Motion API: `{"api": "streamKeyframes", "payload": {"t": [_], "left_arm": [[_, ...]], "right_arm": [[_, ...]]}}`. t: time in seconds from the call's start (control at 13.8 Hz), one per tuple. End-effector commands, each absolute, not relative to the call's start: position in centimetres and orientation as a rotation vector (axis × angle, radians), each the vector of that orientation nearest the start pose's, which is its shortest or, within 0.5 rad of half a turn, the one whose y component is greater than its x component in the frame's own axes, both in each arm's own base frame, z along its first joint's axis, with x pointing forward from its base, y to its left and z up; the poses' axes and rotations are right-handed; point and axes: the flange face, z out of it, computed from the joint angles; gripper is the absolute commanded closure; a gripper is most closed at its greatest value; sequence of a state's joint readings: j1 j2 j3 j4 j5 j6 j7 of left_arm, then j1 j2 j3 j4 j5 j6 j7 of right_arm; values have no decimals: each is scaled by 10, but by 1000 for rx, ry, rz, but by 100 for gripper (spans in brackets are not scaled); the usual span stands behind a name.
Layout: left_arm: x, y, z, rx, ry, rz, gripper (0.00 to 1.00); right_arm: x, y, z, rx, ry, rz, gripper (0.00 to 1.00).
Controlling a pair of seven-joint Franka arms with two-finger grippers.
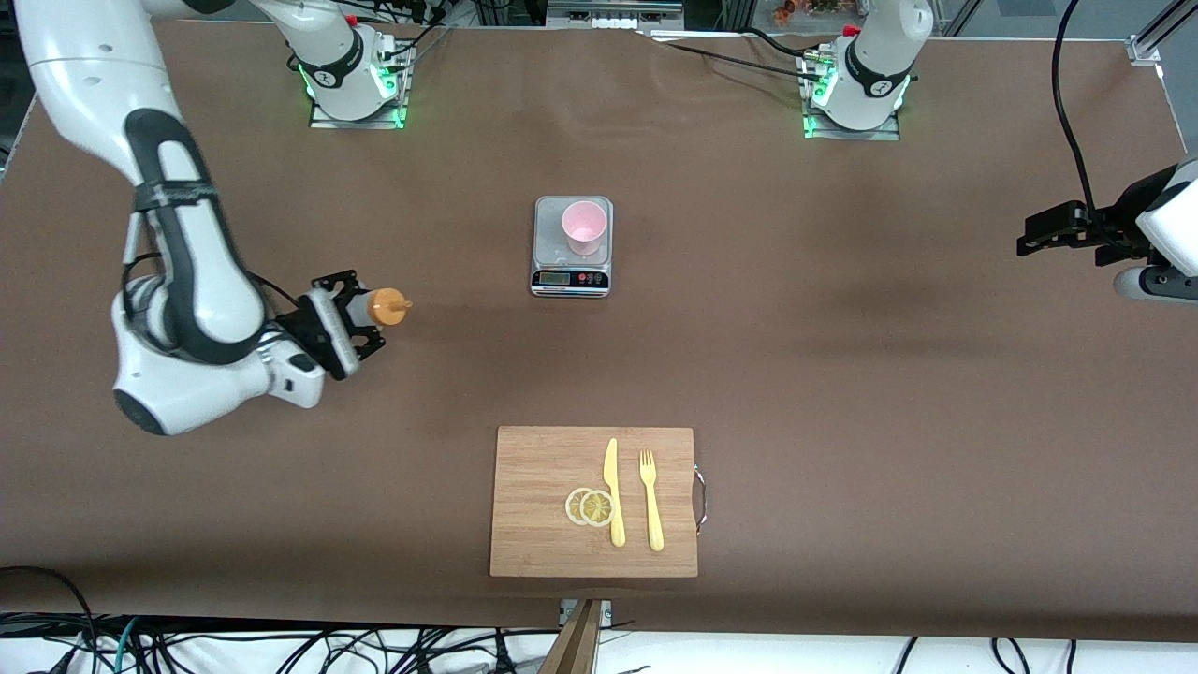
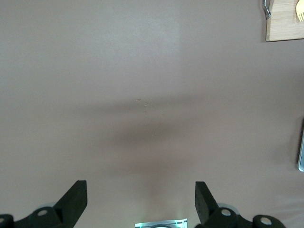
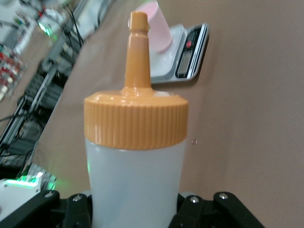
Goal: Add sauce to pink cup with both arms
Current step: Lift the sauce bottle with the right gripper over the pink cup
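Observation:
The pink cup (image 1: 585, 227) stands upright on a small grey kitchen scale (image 1: 572, 267) at the middle of the table, toward the robots' bases. My right gripper (image 1: 358, 318) is shut on the sauce bottle (image 1: 379, 308), held tilted above the table toward the right arm's end, its orange nozzle pointing at the scale. In the right wrist view the bottle (image 3: 135, 175) fills the centre between the fingers, with the pink cup (image 3: 159, 28) and the scale (image 3: 183, 61) past its nozzle. My left gripper (image 1: 1029, 234) is open and empty over bare table at the left arm's end; it also shows in the left wrist view (image 2: 141, 199).
A wooden cutting board (image 1: 543, 496) lies nearer the front camera than the scale, bearing two lemon slices (image 1: 590, 506), a yellow knife (image 1: 613, 491) and a yellow fork (image 1: 650, 499). Its corner shows in the left wrist view (image 2: 285, 21). Brown table cover lies all round.

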State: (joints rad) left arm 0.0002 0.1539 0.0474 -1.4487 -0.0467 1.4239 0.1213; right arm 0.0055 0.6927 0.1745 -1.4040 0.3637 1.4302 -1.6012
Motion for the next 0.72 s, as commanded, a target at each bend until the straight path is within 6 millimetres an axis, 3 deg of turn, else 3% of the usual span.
{"api": "streamKeyframes", "payload": {"t": [0.0, 0.29, 0.65], "left_arm": [[587, 22, 587, -3174, 146, 270, 0], [587, 23, 587, -3176, 143, 270, 0], [587, 22, 587, -3176, 146, 270, 0]], "right_arm": [[613, 207, 304, -1649, -1889, 438, 100], [574, 296, 309, -1787, -2010, 683, 100], [529, 363, 315, -1889, -2124, 860, 100]]}}
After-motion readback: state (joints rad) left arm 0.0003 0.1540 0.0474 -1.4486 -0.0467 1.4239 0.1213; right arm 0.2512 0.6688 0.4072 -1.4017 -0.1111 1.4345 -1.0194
